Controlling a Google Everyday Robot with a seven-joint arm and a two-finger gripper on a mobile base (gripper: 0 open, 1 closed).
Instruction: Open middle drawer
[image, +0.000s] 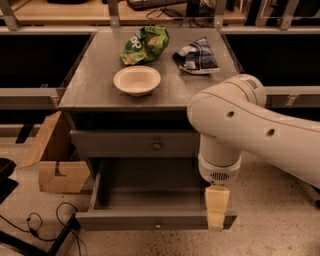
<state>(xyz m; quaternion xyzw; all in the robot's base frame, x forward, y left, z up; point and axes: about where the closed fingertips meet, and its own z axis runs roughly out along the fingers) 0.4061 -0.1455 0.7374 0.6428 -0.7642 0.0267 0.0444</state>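
The grey cabinet (90, 95) has a shut drawer front with a small round knob (156, 145) just under its top. Below it the middle drawer (150, 220) stands pulled out toward me. Its bare grey box interior (150, 187) is empty and its small knob sits at the centre of the front. My gripper (217, 216) hangs straight down from the white arm (235, 125). It is at the right end of the pulled-out drawer, over its front right corner. It holds nothing that I can see.
On the cabinet top are a white bowl (137, 80), a green chip bag (145, 44) and a dark blue snack bag (197, 56). An open cardboard box (52, 157) stands at the left on the floor. Black cables (45, 225) lie at the lower left.
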